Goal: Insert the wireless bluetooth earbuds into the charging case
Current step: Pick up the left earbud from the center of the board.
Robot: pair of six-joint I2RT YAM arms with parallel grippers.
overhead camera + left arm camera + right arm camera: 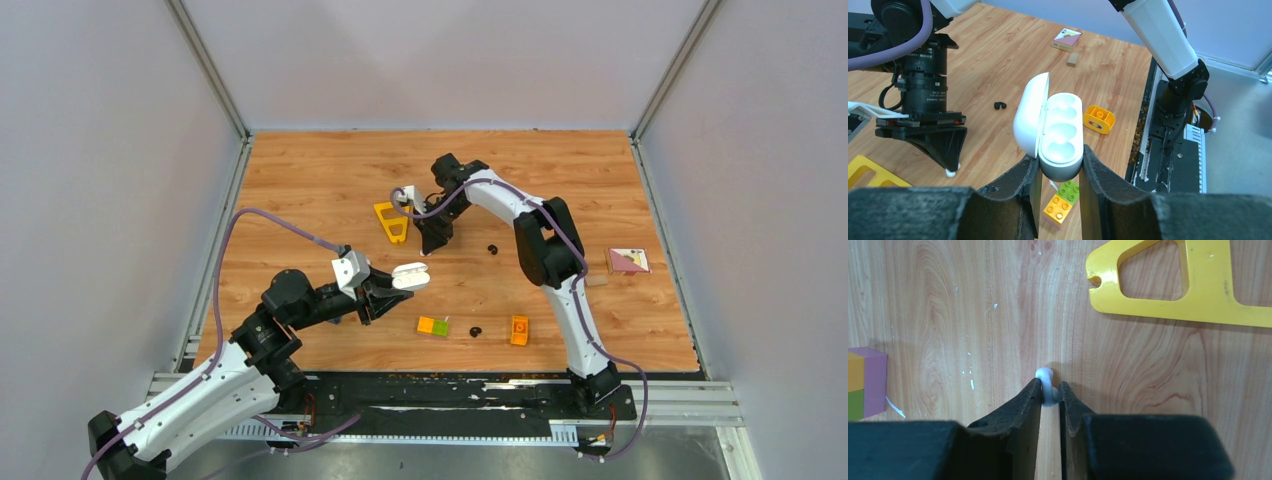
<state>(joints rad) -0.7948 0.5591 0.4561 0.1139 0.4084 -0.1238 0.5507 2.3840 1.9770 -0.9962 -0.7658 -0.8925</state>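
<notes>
My left gripper (393,284) is shut on the white charging case (411,276) and holds it above the table. In the left wrist view the case (1058,127) sits between the fingers (1018,185) with its lid swung open to the left, and the wells are empty. My right gripper (433,243) points slantwise down at the table and is shut on the white earbud (1045,380), which touches the wood; it also shows in the left wrist view (951,173). One black earbud (491,248) lies right of the right gripper, another (475,331) near the front.
A yellow triangular frame (391,222) lies just left of the right gripper. A yellow-green brick (433,326) and an orange brick (519,329) lie near the front. A pink card box (628,260) and a small wooden block (597,283) sit at the right.
</notes>
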